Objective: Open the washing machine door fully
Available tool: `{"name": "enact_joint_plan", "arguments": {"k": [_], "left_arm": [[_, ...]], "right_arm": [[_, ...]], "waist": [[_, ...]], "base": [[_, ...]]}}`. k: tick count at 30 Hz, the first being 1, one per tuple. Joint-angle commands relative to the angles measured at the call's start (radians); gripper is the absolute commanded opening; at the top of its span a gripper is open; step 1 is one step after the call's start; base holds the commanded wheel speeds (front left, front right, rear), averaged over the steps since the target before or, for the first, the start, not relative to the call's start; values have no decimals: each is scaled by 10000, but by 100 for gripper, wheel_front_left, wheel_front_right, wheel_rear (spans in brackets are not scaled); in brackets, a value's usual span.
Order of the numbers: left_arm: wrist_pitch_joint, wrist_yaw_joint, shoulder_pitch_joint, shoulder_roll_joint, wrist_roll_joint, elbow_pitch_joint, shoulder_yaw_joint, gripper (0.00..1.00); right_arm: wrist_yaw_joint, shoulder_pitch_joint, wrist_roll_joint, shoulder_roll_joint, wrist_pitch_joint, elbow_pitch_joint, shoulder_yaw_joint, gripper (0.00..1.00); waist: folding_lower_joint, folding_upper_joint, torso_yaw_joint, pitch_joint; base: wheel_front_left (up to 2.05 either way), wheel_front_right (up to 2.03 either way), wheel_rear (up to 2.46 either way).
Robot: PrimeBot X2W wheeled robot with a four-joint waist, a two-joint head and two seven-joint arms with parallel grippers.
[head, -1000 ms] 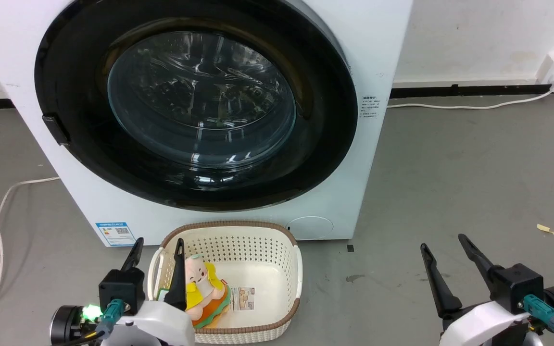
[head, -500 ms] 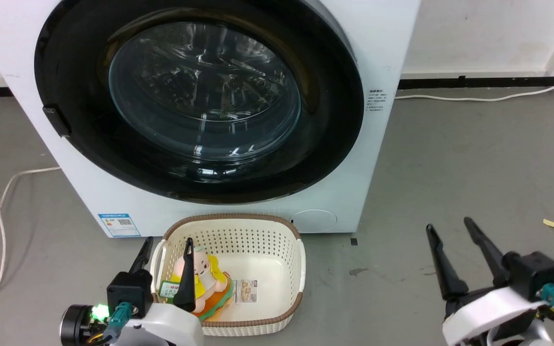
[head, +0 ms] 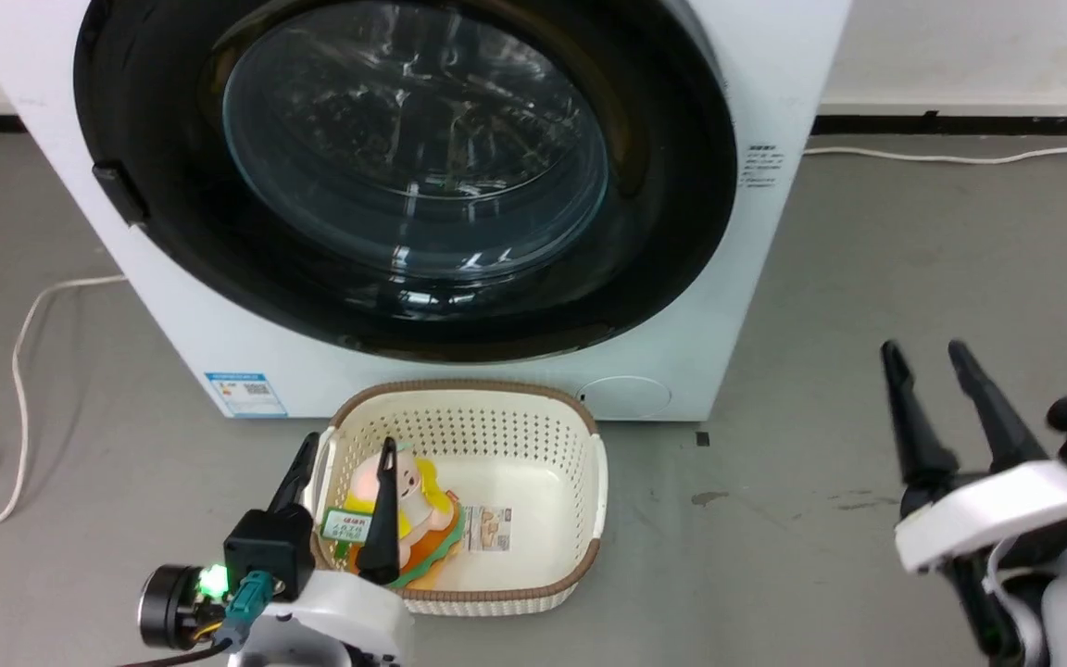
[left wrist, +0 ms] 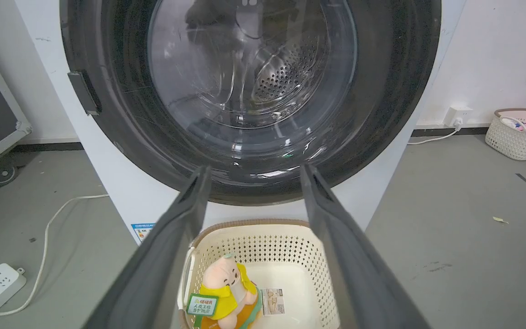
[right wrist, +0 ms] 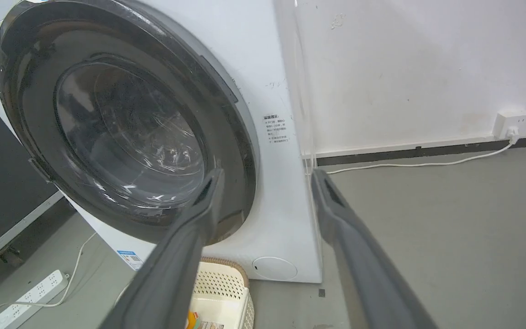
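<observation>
Facing the washing machine (head: 774,74), the robot is working at the approach step. The washing machine door (head: 663,185) is sitting shut, flush against the white front, above the cream basket (head: 464,387). The left gripper (head: 349,443) is hovering over that basket, fingers spread wide and holding nothing. The right gripper (head: 924,350) is hanging over the floor (head: 821,278) to the right, likewise spread and empty. The next move is probably calling for a reach to the dark tab (head: 119,193) on the door's left edge, then an outward pull.
</observation>
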Motion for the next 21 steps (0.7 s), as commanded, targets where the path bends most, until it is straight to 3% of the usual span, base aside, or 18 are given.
{"name": "enact_joint_plan", "arguments": {"k": [1, 2, 21], "left_arm": [[-119, 63, -179, 6, -59, 7, -82, 100], [-140, 81, -210, 6, -84, 12, -121, 100], [-537, 407, -732, 8, -444, -79, -773, 100]], "right_arm": [[-2, -281, 260, -58, 77, 67, -92, 32], [-2, -400, 401, -63, 146, 125, -159, 0], [-3, -3698, 2285, 7, 1970, 2444, -1595, 0]], "waist": [[-1, 0, 76, 75], [-1, 0, 115, 111], [-1, 0, 850, 1196]], "base": [[0, 0, 0], [0, 0, 0], [0, 0, 0]]}}
